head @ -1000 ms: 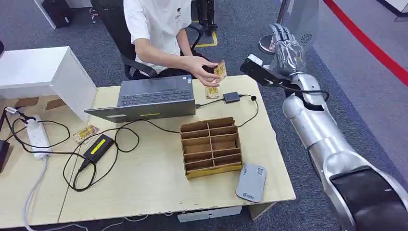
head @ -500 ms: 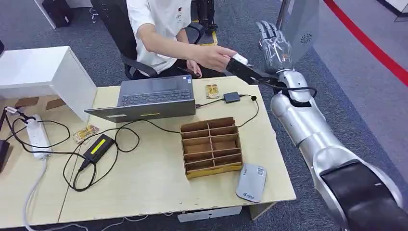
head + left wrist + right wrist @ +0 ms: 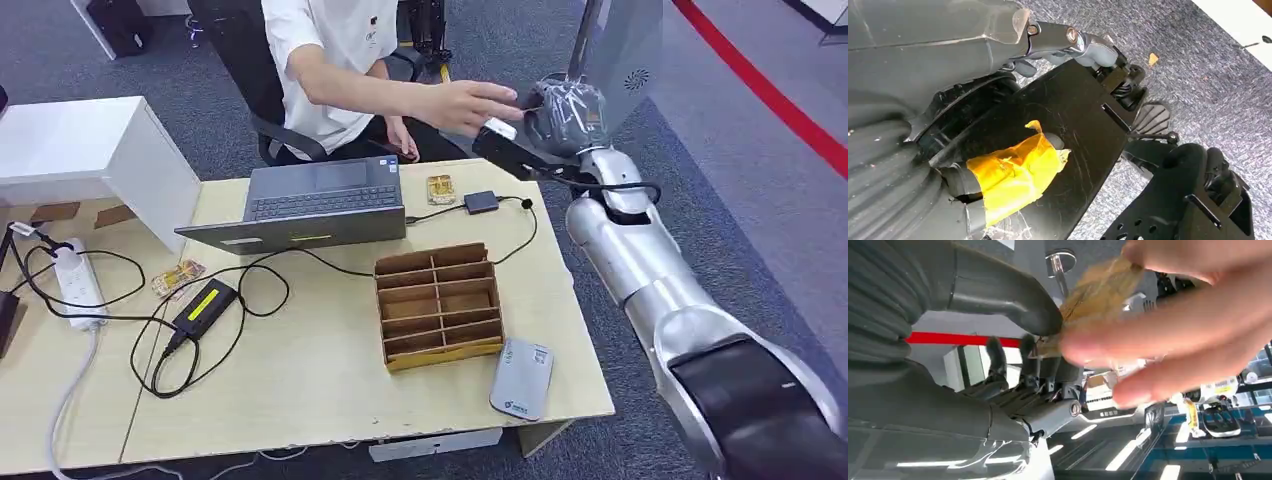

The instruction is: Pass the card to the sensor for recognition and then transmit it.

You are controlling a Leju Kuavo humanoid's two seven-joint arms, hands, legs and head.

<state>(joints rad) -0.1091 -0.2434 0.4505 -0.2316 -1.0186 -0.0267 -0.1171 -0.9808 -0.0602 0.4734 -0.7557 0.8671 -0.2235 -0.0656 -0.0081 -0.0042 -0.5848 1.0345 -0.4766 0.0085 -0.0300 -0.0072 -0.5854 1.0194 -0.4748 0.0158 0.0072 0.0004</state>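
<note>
One card point(image 3: 1098, 290) being handed over beyond the desk's point(image 3: 330, 390) far edge, person's hand point(image 3: 465, 103) pressing it against right hand point(image 3: 562, 112), thumb point(image 3: 1013, 297) touching it, grasp unclear; next calling for firm pinching, then carrying toward the sensor point(image 3: 520, 378).

I can't read any text: print on the flat grey card reader point(image 3: 521, 378) is too small.

Head view looks down over the table point(image 3: 300, 400); wrist views sit close behind each hand
</note>
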